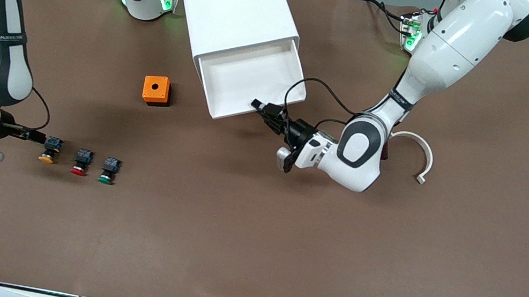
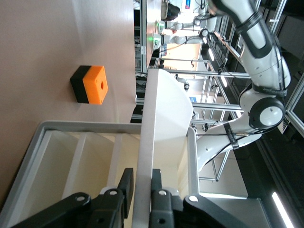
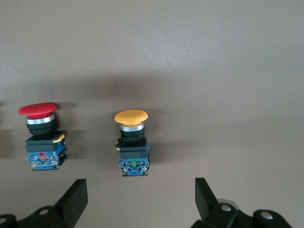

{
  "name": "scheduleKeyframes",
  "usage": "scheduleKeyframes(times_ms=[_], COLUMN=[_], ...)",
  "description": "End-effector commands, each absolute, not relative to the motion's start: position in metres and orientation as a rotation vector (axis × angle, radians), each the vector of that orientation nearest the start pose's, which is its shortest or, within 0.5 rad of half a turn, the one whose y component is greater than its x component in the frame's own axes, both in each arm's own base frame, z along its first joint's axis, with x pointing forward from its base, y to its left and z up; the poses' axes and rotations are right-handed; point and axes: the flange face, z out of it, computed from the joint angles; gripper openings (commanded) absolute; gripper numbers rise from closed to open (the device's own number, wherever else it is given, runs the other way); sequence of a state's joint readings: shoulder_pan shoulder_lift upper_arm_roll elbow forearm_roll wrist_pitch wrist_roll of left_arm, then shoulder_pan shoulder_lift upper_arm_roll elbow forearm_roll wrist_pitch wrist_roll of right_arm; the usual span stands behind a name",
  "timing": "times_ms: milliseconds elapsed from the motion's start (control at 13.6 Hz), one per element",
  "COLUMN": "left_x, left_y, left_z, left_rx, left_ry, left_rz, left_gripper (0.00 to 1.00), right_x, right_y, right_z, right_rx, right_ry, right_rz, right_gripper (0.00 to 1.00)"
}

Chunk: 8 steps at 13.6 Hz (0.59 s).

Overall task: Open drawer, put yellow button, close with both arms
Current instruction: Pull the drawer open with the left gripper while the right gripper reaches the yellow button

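Beside the yellow button [image 3: 131,142], our right gripper [image 3: 137,202] spreads wide; we should center before pinching. Our left gripper [image 2: 138,190] clamps the drawer [image 1: 249,83] front.

Open drawer [image 1: 249,83]; yellow button [image 1: 48,149] outside.

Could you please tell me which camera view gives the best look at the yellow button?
The right wrist view: the yellow button sits centred and close, cap and blue-black body plain, between the open right gripper fingers. The front view shows it tiny, first in the row of three buttons. The left wrist view misses it.
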State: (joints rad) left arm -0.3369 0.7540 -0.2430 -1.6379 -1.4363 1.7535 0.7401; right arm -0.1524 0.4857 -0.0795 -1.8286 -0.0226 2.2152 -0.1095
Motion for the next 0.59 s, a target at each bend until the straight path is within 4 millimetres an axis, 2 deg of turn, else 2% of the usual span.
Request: scheduleKeyframes(times_ms=[0,147,221,294,368,515], left_x=[0.534,0.535,0.534,0.536,0.536,0.544], left_y=[-0.417,-0.417,-0.416,-0.410,-0.405,-0.397], left_z=[0.221,0.224,0.225,0.223,0.224,0.239], left_rx=[1.607,1.608,1.611,1.630,1.679,1.758], left_ry=[-0.339,-0.337,-0.337,-0.340,-0.342,-0.252], left_rz=[-0.393,-0.391,-0.392,-0.402,-0.455,-0.558], left_gripper=[0.22,0.22,0.22,0.53,1.00,1.00], right_x=[0.608,0.606,0.607,0.607,0.608,0.606], right_y=[-0.140,-0.140,-0.140,-0.139,-0.138,-0.137], right_z=[0.239,0.217,0.215,0.213,0.204,0.191], right_rx=[-3.187,-3.185,-3.186,-3.188,-3.188,-3.187], right_ry=[0.122,0.119,0.119,0.115,0.109,0.105], right_rz=[0.127,0.149,0.144,0.132,0.134,0.154], right_gripper=[1.00,1.00,1.00,1.00,1.00,1.00])
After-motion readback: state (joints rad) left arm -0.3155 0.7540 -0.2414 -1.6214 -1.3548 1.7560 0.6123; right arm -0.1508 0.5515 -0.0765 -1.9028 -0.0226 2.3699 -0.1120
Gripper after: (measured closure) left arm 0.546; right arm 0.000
